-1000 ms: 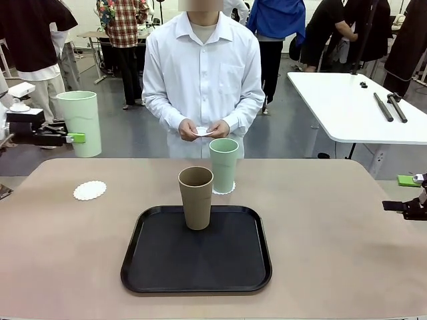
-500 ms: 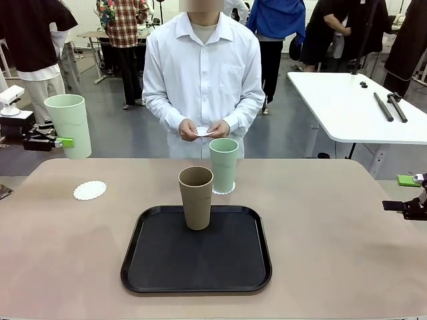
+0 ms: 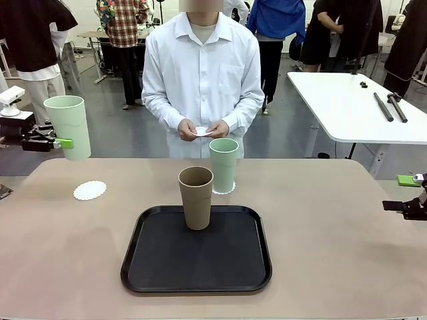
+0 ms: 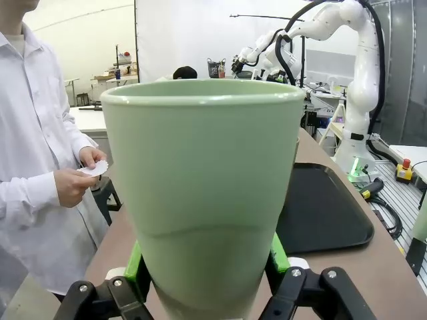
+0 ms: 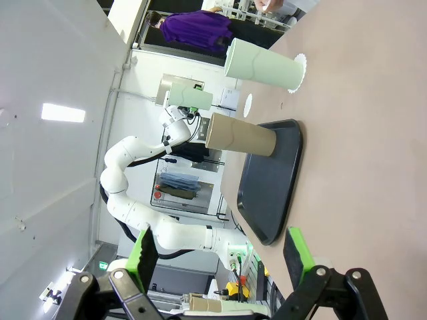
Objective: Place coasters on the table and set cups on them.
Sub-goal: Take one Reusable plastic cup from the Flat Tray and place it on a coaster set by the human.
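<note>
Left jaws clamped on tall pale green matte tumbler (image 3: pixel 67 126), held high near beige worktop (image 3: pixel 333 220) left edge, likely bound for bare white lacy paper coaster (image 3: pixel 89 191) | right jaws apart, empty | tan-brown tumbler (image 3: pixel 195 197) on black tray (image 3: pixel 153 267)

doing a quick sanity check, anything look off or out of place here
Nothing spilled or damaged. The left gripper holds a green cup in the air near the table's left edge, not on the bare coaster. The tan cup and the other green cup stand upright.
</note>
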Robot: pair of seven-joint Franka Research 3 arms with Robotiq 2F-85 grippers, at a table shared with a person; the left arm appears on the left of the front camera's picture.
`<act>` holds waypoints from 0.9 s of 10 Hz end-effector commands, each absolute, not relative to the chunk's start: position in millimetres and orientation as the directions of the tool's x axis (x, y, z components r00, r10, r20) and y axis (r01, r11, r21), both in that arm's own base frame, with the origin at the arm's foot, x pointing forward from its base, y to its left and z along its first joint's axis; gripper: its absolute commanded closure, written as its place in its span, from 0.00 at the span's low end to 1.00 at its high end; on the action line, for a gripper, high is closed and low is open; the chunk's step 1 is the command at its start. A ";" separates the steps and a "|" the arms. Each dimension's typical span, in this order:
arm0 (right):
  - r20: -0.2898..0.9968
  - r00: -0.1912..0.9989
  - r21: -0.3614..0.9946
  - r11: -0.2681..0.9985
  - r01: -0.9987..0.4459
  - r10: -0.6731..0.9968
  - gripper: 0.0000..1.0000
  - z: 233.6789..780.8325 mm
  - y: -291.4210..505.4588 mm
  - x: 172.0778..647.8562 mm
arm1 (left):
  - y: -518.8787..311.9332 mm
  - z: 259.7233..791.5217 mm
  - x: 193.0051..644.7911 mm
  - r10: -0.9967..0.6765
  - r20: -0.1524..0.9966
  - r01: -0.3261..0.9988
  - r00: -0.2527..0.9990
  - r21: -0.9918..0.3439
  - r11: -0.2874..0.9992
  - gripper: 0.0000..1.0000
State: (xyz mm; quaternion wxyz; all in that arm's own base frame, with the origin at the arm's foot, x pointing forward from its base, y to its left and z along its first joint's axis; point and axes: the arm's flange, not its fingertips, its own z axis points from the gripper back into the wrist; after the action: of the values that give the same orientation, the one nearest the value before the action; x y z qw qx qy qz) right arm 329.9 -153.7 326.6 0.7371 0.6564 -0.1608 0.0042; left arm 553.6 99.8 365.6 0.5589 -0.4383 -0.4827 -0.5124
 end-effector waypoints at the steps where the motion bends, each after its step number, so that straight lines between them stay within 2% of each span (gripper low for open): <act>1: 0.245 0.948 0.966 0.131 -0.221 -0.204 0.00 327.6 -152.8 329.3 | 101.3 366.7 553.2 -0.151 0.988 0.996 -0.010 0.024 0.092 0.17; 3: 0.245 0.948 0.966 0.131 -0.221 -0.204 0.00 327.6 -152.8 329.3 | 100.0 365.5 553.6 -0.150 0.989 0.996 0.009 0.005 0.091 0.17; 4: 0.245 0.948 0.966 0.131 -0.221 -0.204 0.00 327.6 -152.8 329.3 | 107.6 353.3 561.3 -0.072 0.997 0.999 0.042 -0.040 0.029 0.17; 6: 0.245 0.948 0.966 0.131 -0.221 -0.204 0.00 327.6 -152.8 329.3 | 119.7 330.8 555.9 0.018 0.999 0.999 0.041 -0.041 -0.012 0.17; 9: 0.245 0.948 0.966 0.131 -0.221 -0.204 0.00 327.6 -152.8 329.3 | 130.4 297.3 551.9 -0.003 1.000 0.999 0.022 -0.022 -0.024 0.17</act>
State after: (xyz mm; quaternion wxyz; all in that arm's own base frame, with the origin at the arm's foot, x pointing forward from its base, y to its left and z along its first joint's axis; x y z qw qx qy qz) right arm 329.9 -153.7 326.6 0.7371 0.6564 -0.1608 0.0042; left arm 548.5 123.9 299.3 0.5105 -0.5202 -0.4864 -0.4818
